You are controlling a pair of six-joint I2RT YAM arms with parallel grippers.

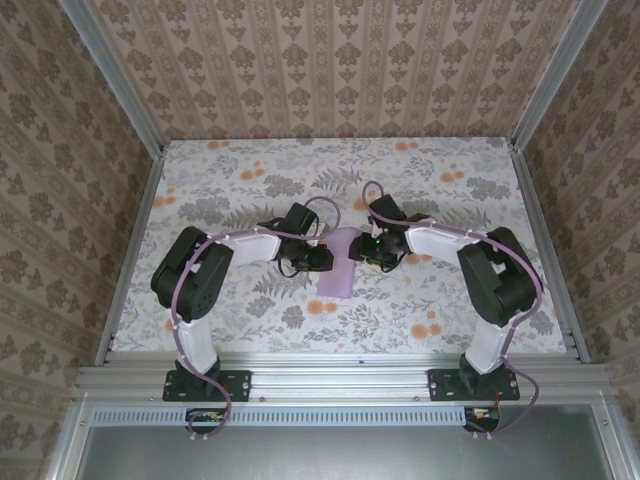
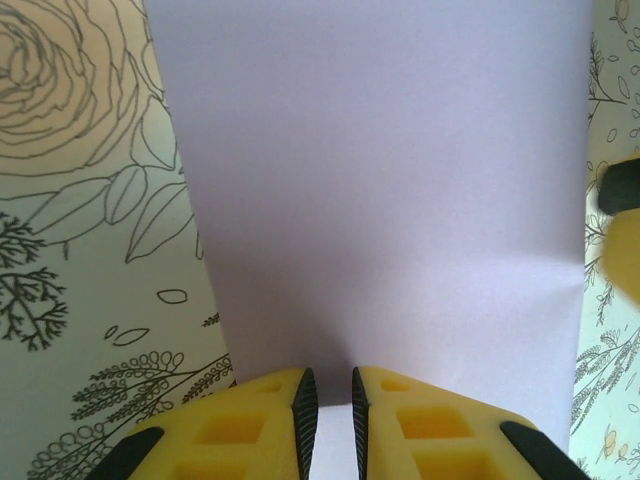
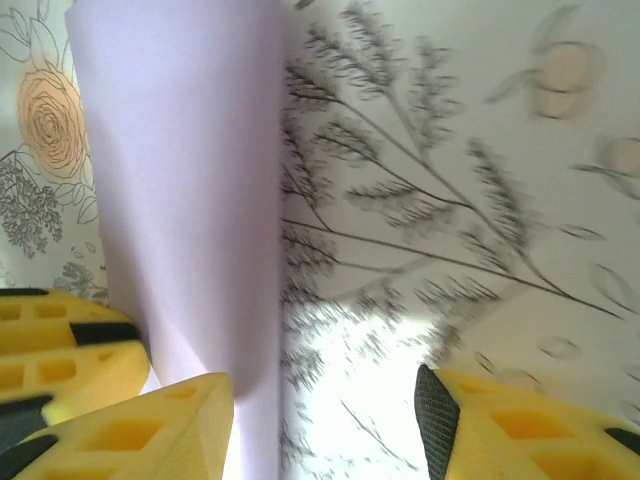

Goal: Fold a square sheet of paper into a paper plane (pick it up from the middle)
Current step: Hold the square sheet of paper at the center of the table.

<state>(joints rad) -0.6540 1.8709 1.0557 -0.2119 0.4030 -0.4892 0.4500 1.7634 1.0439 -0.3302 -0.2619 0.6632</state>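
Observation:
The square sheet of paper [image 1: 338, 270] is pale lilac and lies folded into a long strip on the floral tabletop, between my two grippers. From the left, my left gripper [image 1: 318, 258] reaches over the paper [image 2: 380, 200]. Its yellow fingers stand over the sheet's near part with only a narrow slit between the pads [image 2: 333, 400], and pale paper shows through the slit. On the paper's right side, my right gripper [image 1: 372, 250] is partly open [image 3: 325, 410]. Its left finger [image 3: 150, 430] sits over the paper's edge [image 3: 190, 200], and its right finger [image 3: 480, 420] is over bare tabletop.
The floral tabletop [image 1: 450, 300] is walled by patterned panels at the back and sides, with metal rails along its edges. My left gripper's yellow fingers [image 3: 60, 345] show just left of the paper in the right wrist view.

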